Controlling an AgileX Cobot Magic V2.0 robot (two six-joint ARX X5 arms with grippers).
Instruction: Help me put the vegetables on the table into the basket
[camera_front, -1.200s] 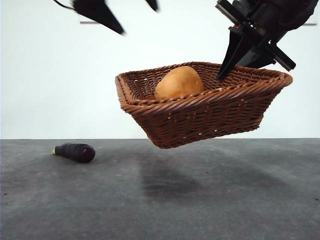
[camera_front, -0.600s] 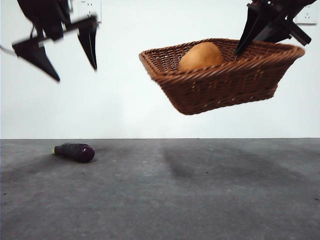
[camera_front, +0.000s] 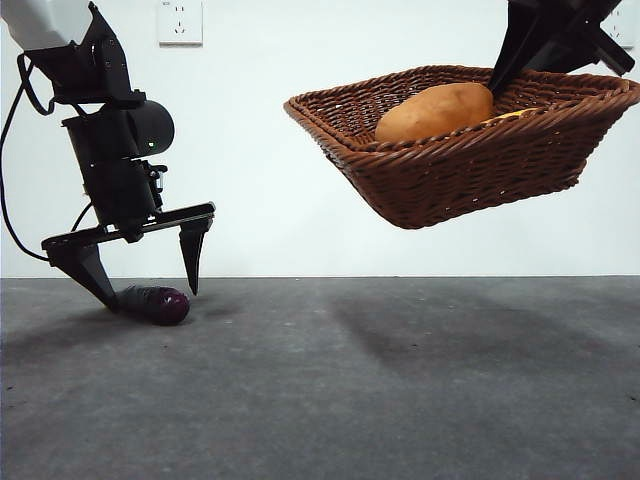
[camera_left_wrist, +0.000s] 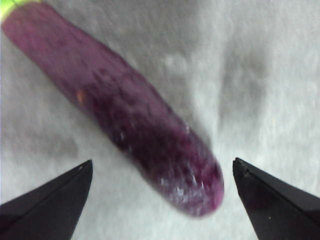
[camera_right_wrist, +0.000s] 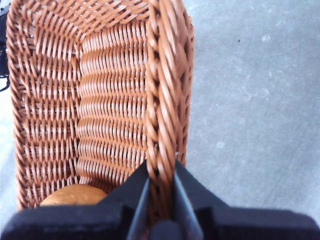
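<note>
plain white wall (camera_front: 300, 200) fills the bg behind the work area, no marks on it. white wall socket (camera_front: 180, 22) high up near the top edge, a 2nd socket (camera_front: 617, 28) partly visible at the top far corner. wall meets the surface along a straight level line. light is even & bright, w/ soft grey shadows (camera_front: 440, 330) lying on the surface below.

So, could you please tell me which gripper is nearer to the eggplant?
Left. The left gripper has its open jaws either side of the eggplant on the table; the right gripper is up across the scene, clamping the raised basket rim.
</note>
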